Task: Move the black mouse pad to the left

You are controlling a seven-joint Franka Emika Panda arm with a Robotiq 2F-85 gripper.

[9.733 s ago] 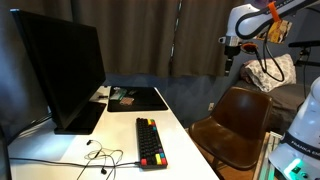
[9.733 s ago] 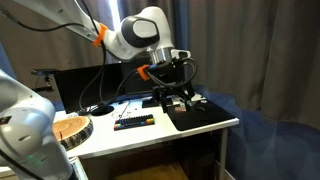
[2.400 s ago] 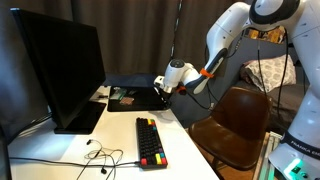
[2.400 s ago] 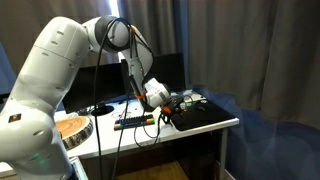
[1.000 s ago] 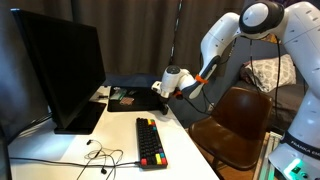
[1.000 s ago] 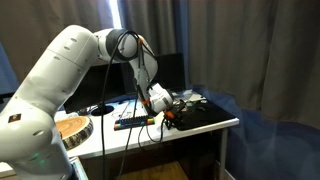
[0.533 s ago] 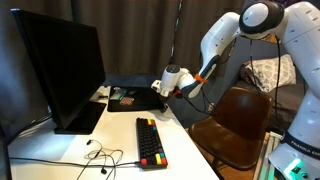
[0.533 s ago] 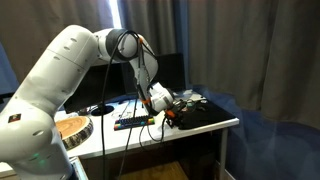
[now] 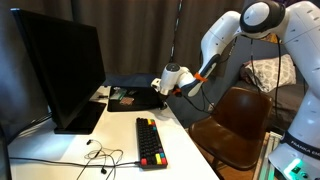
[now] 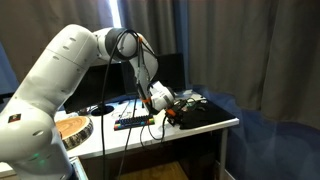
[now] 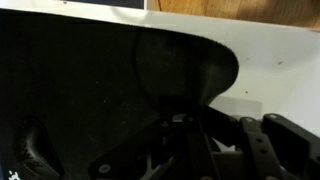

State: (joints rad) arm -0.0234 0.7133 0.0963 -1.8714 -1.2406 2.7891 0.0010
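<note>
The black mouse pad lies flat at the far end of the white desk, right of the monitor's foot. In both exterior views my gripper is down at the pad's near corner, at the desk's edge. In the wrist view the pad fills most of the picture. Its rounded corner bulges up where it runs between the dark fingers of my gripper, which is shut on it.
A black keyboard with coloured keys lies in front of the pad. A big black monitor stands beside it, with loose cables near its foot. A brown chair stands by the desk's edge. A round wooden piece sits at the other end.
The jaws have closed on the pad's corner over the last second. The arm has come down and across to the pad, which lies where it was.
</note>
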